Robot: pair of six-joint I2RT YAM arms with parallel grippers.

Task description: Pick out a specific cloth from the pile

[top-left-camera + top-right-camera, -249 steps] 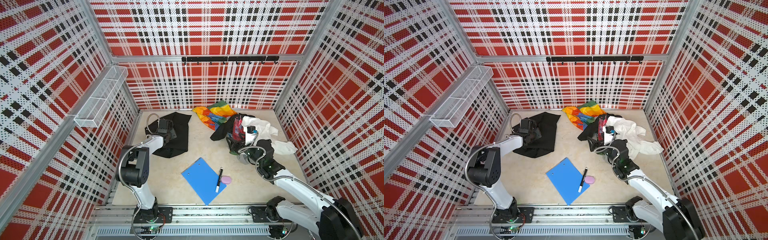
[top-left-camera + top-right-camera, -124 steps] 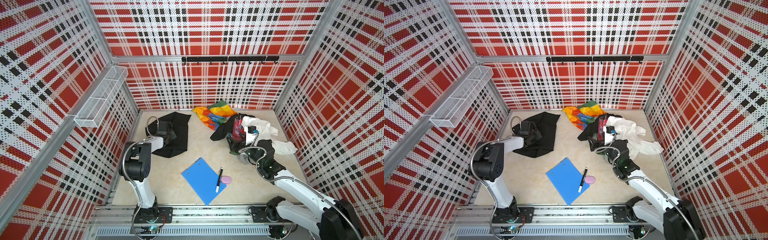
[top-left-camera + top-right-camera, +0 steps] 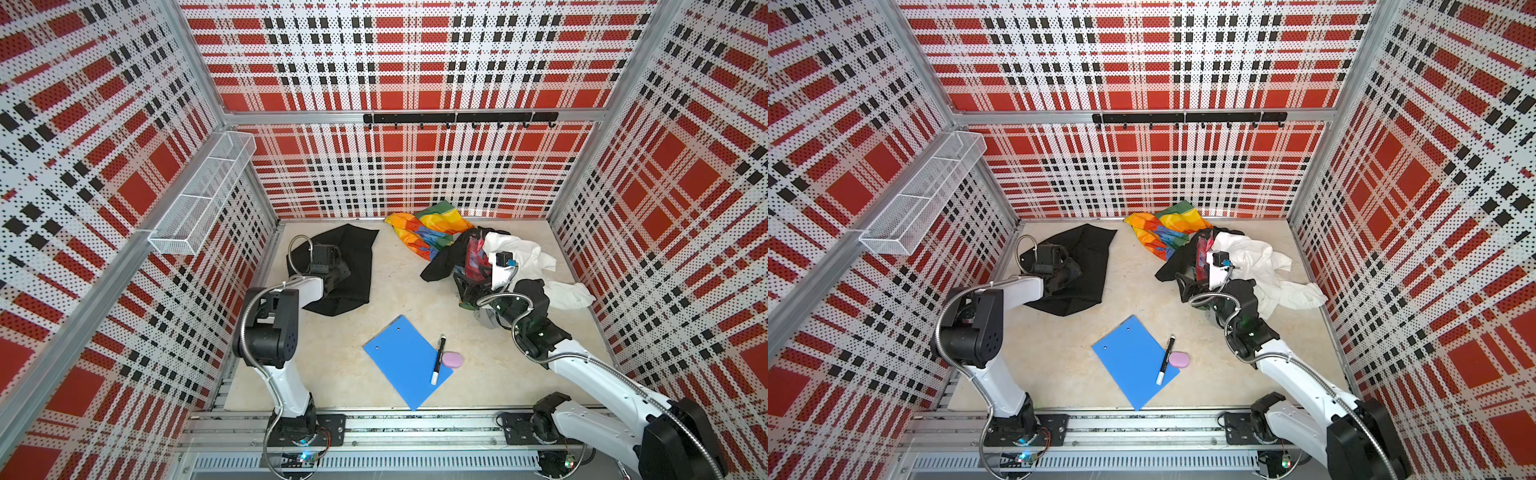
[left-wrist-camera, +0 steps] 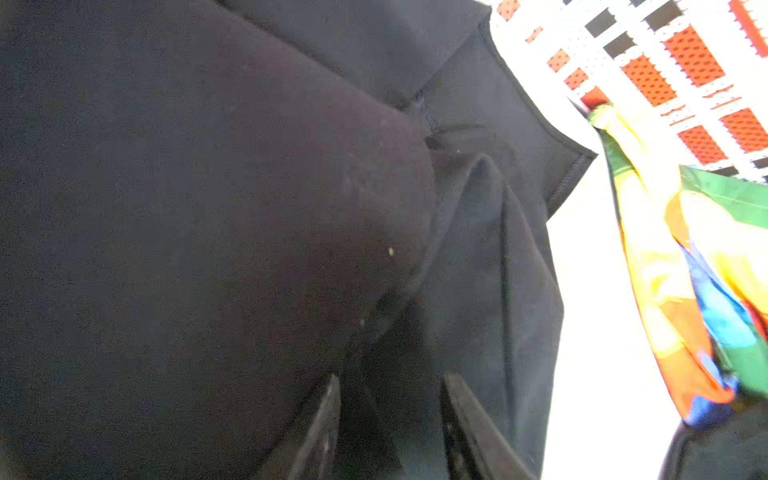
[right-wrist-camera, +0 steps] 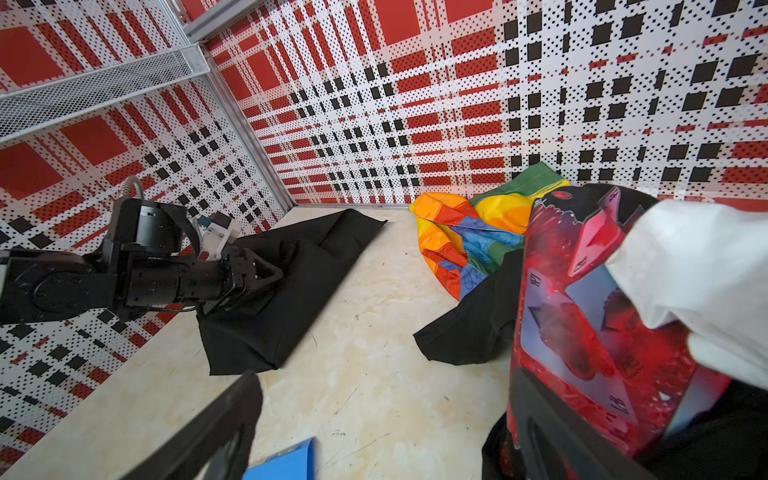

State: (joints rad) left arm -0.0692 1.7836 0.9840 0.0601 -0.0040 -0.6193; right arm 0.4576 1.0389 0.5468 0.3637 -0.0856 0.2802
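— Plaid panels box in the pale table (image 3: 399, 299). Where's the cloth (image 3: 357, 257) from your seat?

— Spread out at the back left, well apart from the pile (image 3: 515, 253) on the right. I've got the left gripper (image 3: 337, 275) low over its middle. In my left wrist view the fingers (image 4: 320, 432) stand parted with a slack black fold lying between them. I read that as let go, not pinched.

— Why park it there?

— My guess is that it's away from the heap and touching no other fabric. That way it can't be confused with the smaller black garment (image 3: 440, 266) under the red-patterned piece (image 3: 473, 257).

— And the other arm?

— I have the right gripper (image 5: 382, 386) at the pile's near edge, jaws spread wide and empty. One finger sits beside the red print, probably to steady the heap.

— What's changed over the last second?

— The left elbow has shifted slightly, though its wrist stays over the same spot. The cloth has shifted slightly to the left; the pile, rainbow-striped cloth (image 3: 432, 228) and blue clipboard (image 3: 405, 361) lie as they did. My right arm hasn't budged.
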